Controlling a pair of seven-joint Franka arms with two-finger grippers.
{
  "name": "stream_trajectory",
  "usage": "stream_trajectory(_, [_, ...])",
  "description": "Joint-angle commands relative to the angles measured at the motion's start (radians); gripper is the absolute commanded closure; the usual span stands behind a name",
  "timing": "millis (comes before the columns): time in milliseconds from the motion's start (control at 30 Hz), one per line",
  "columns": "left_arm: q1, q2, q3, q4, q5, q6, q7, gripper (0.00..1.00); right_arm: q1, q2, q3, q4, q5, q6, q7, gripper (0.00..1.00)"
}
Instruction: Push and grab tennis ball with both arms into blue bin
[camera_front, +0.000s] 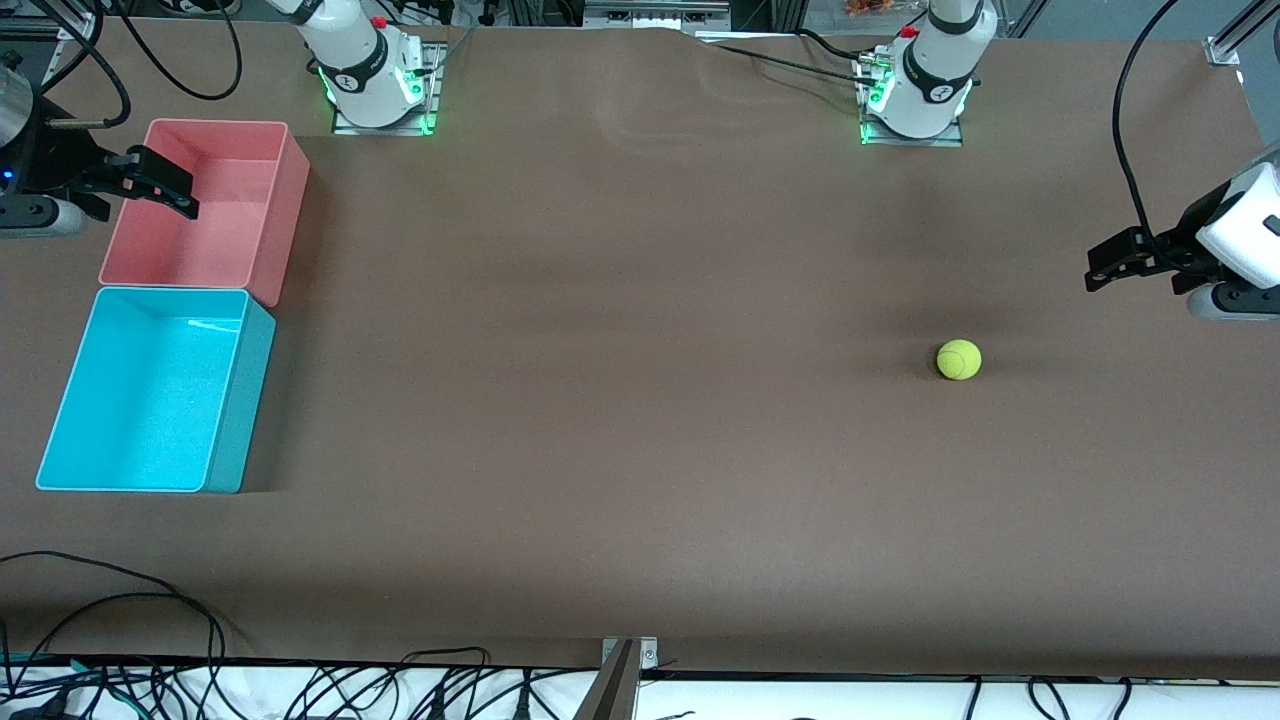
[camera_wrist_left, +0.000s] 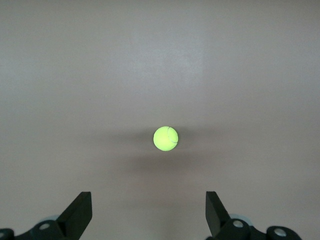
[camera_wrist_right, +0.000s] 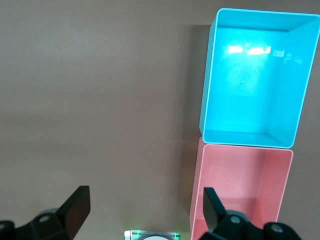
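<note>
Waiting at the start: the tennis ball (camera_front: 958, 359) lies untouched toward the left arm's end, well apart from the blue bin (camera_front: 232, 400). The left gripper (camera_front: 1100, 272) hovers near it, jaws wide; the right gripper (camera_front: 175, 195), also wide, hangs over the pink bin (camera_front: 285, 215). Next, I think, the left must push the ball toward the bins

A pink bin (camera_front: 205, 205) sits on the brown table (camera_front: 620, 420), toward the right arm's end; black cables (camera_front: 300, 690) trail along the table's near edge.
</note>
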Motion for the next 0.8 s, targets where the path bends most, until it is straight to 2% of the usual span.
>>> stream_trajectory(0, [0.001,0.006,-0.001,0.023,0.021,-0.022,0.020,0.00,0.002,-0.008,0.004,0.006,-0.020,-0.008,0.000,0.00])
stream_trajectory(768, [-0.001,0.006,-0.001,0.023,0.021,-0.022,0.020,0.00,0.004,-0.009,0.020,0.007,-0.018,-0.014,0.004,0.00])
